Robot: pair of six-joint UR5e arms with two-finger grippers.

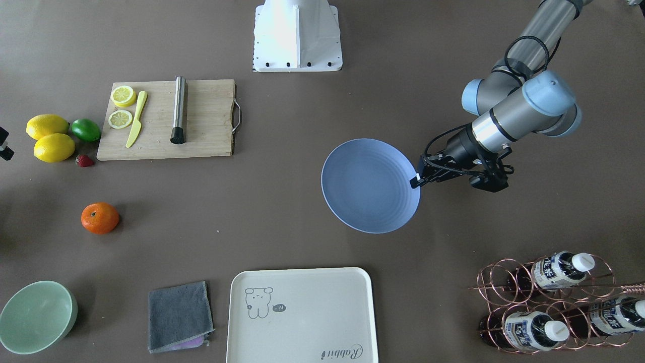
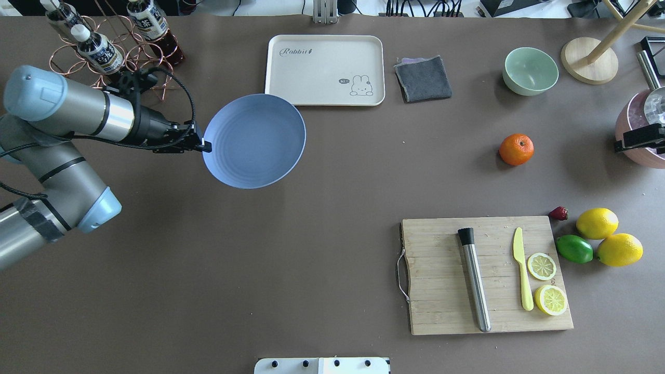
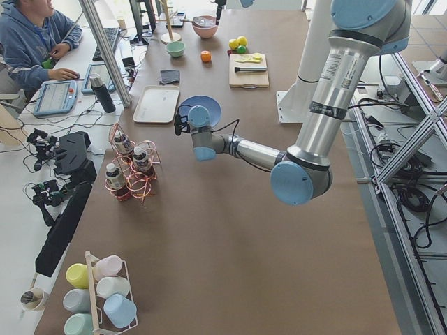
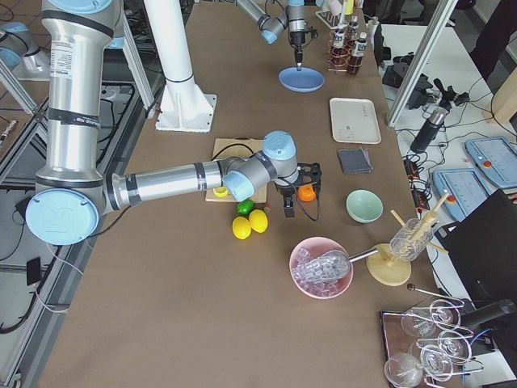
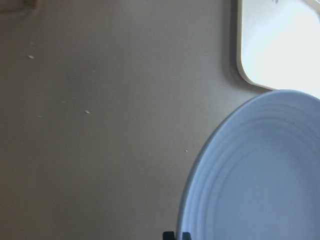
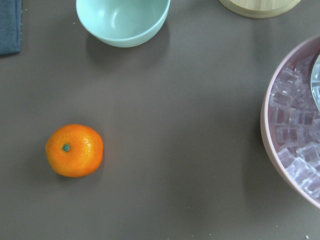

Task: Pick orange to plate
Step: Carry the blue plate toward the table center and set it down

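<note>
Brown matte table carries every item except the plate, which is held up in the air. Left arm enters from the robot's left side, its last link slanting steeply down toward the surface. Right arm reaches out over the lemons in the right-side view.

Cutting board: wood, on the robot's right half, carrying a steel cylinder, a yellow knife and two lemon slices.

Tray: cream, at the centre of the table edge farthest from the robot.

Plate: periwinkle blue, left of centre. Left gripper sits at the rim on the robot's left side, fingers closed on that rim. The left wrist view shows the fingertips together at the rim edge. In the overhead view the plate outline overlaps the near corner of the tray; in the front-facing view the two lie apart.

Pink bowl: holds clear cubes, at the robot's far right. Right gripper hangs over bare table beside it. Fingers of this gripper are wide open.

Green bowl: pale, upright, near the far edge.

Orange: directly on the table, on the robot's right half, between the green bowl and the cutting board, touching neither. It is well apart from the plate. Stem dimple faces up.
</note>
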